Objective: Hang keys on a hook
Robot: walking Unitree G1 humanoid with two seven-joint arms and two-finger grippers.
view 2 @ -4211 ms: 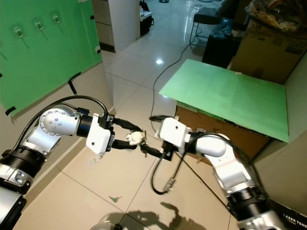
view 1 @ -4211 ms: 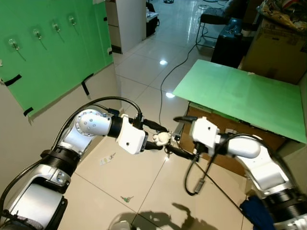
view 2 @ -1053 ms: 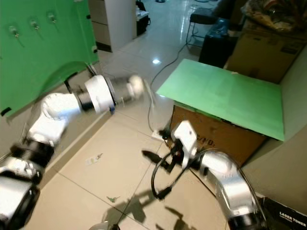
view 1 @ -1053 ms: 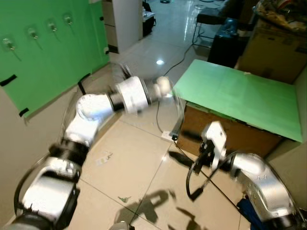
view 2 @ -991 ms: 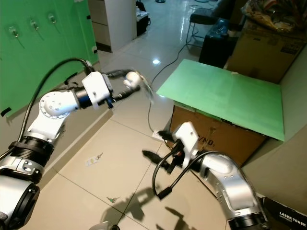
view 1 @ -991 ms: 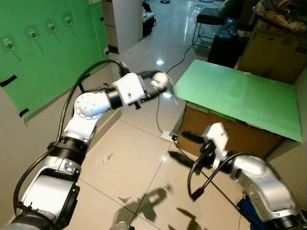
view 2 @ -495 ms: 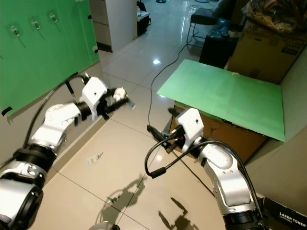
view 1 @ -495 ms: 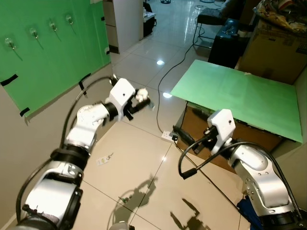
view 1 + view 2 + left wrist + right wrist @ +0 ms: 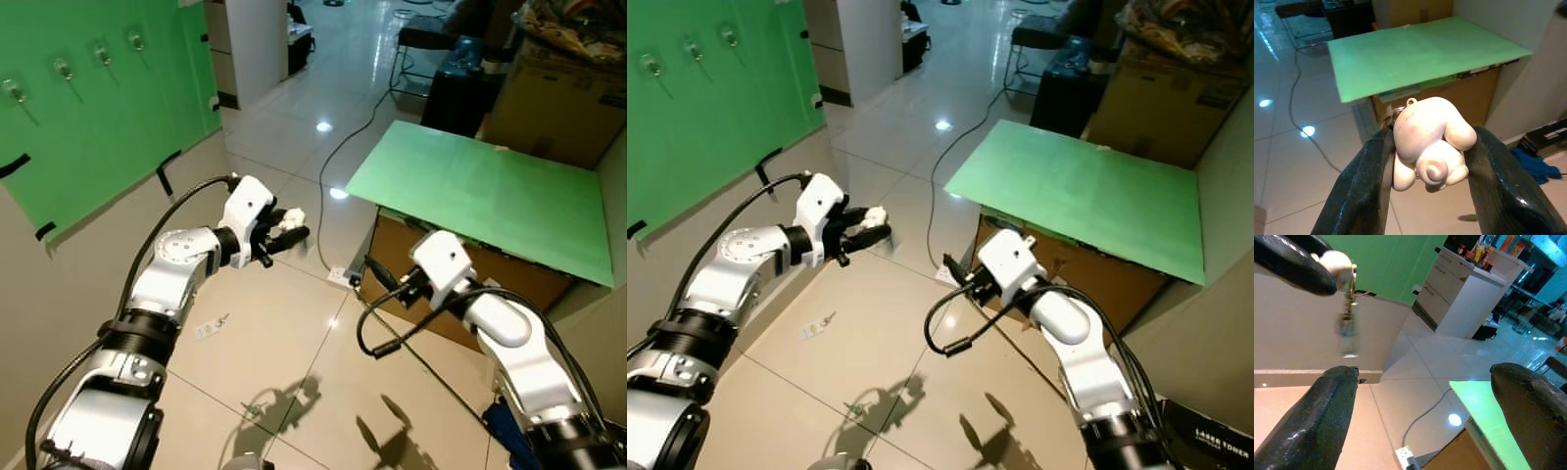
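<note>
A cream figurine keychain sits pinched between the two black fingers of my left gripper, which is shut on it at chest height over the floor. From its ring, keys hang down, blurred. My right gripper stands open and holds nothing, a short way to the right of the keychain and pointing towards it. Several clear hooks stick out of the green wall panel at the far left, well beyond the left gripper.
A green-topped cardboard box stands right behind the right arm. Two small key bunches lie on the tiles. A black cable runs across the floor. A white cabinet and more boxes stand at the back.
The right gripper has drawn away from the keychain. The left arm moved back towards the left with the keychain, at about the same height.
</note>
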